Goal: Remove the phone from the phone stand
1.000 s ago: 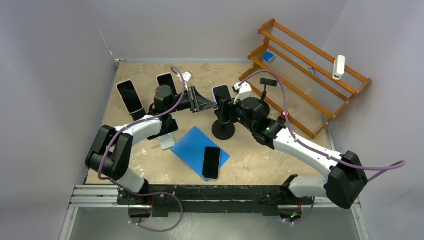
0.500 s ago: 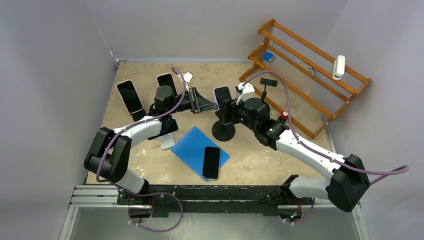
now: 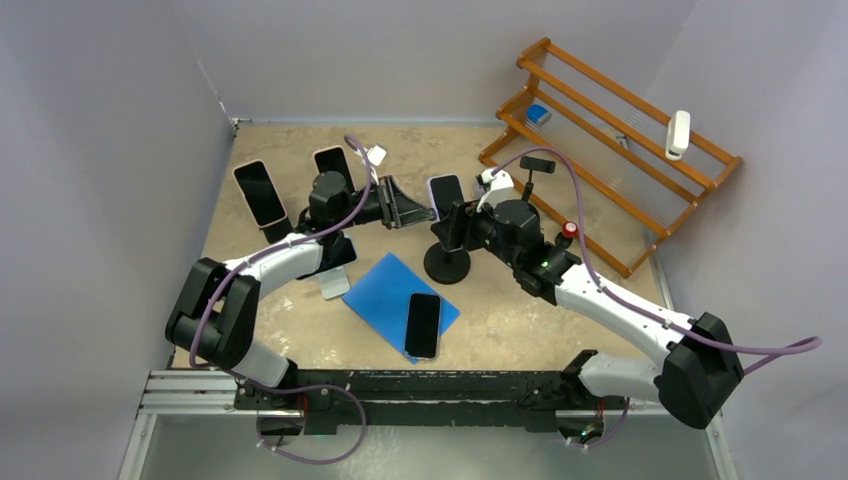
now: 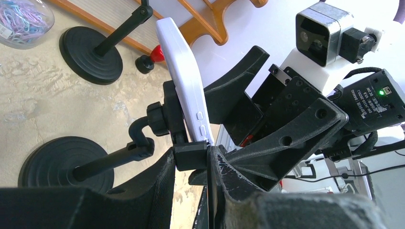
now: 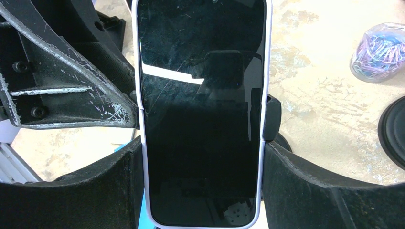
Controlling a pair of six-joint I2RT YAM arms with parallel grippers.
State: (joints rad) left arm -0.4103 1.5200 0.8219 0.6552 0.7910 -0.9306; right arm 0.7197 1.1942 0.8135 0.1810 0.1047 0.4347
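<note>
while the left pincer (image 4: 192,164) pinches the phone stand (image 4: 165,117), the right pincer (image 5: 203,149) clasps the phone (image 5: 203,95) across its near-upright long edges, so out likely means upward.

Nothing fully legible anywhere. Several lines of small white print on the black motor housing (image 4: 377,98) of the right arm, beside a lit green lamp, turned sideways in the left wrist view and too fine to read. A small pale label low on the jar of paper clips (image 4: 21,19) in the same view, lettering blurred. White tag (image 3: 377,154) on the left arm's cable, markings too small to tell. Phone (image 5: 200,109) screen dark, only reflections.
</note>
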